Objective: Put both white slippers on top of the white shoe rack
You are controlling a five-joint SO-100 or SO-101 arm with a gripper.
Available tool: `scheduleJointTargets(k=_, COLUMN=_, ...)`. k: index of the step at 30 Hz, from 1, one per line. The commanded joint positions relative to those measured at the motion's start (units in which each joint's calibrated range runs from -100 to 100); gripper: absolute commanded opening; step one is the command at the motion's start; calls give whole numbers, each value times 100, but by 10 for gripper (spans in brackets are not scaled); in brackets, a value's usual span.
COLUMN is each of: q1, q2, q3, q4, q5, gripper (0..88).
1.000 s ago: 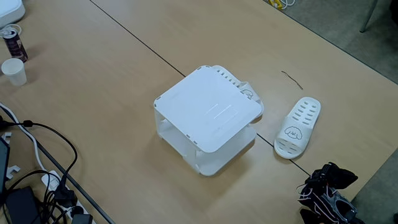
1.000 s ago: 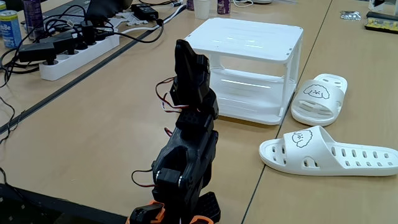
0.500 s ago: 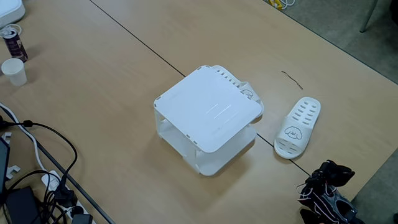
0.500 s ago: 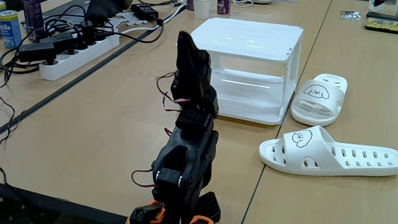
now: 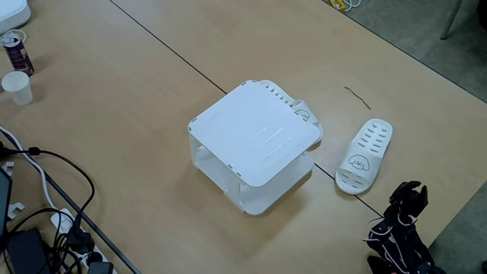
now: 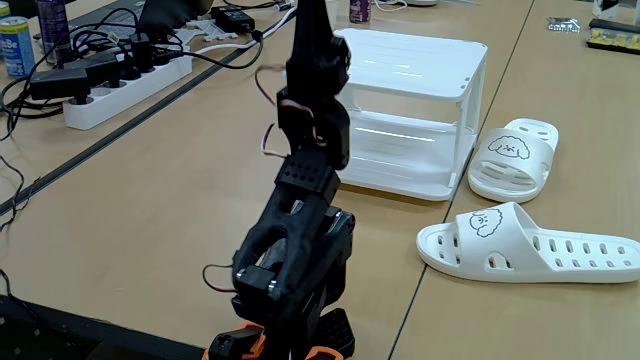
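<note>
The white shoe rack (image 5: 255,137) stands mid-table with a bare flat top, also visible in the other fixed view (image 6: 400,60). One white slipper (image 5: 365,156) lies right of it with its cartoon face toward the arm; it is the nearer one (image 6: 530,255) in the side view. The other white slipper (image 5: 297,106) lies against the rack's far side, mostly hidden from above, and shows beside the rack (image 6: 513,160) from the side. My black arm (image 6: 305,200) stands raised near the table edge. Its gripper (image 5: 411,192) is held high, away from both slippers, holding nothing; its jaws are too dark to read.
A power strip with tangled cables (image 6: 120,75) lies along the left side. A drink can (image 5: 15,52) and a paper cup (image 5: 17,87) stand at the far left. A thin bit of wire (image 5: 356,97) lies beyond the slipper. The table edge runs just right of the arm.
The arm has unfolded and lifted its gripper upward from a tucked pose. The rack and both slippers have stayed where they were.
</note>
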Motion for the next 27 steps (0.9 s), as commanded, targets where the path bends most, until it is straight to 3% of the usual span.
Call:
scheduleJointTargets(k=1, q1=714, q2=-6, q3=-1055, q4=1396, q5=42, gripper=7)
scheduleJointTargets(k=12, q1=796, q2=339, q3=-2535, q4=3692, q5=42, gripper=7)
scheduleJointTargets(k=24, q1=821, q2=3805, q3=-5791, q4=3873, q5=42, gripper=7)
scheduleJointTargets(k=27, q1=1043, q2=4621, q3=-6441, q4=4623, q5=42, gripper=7)
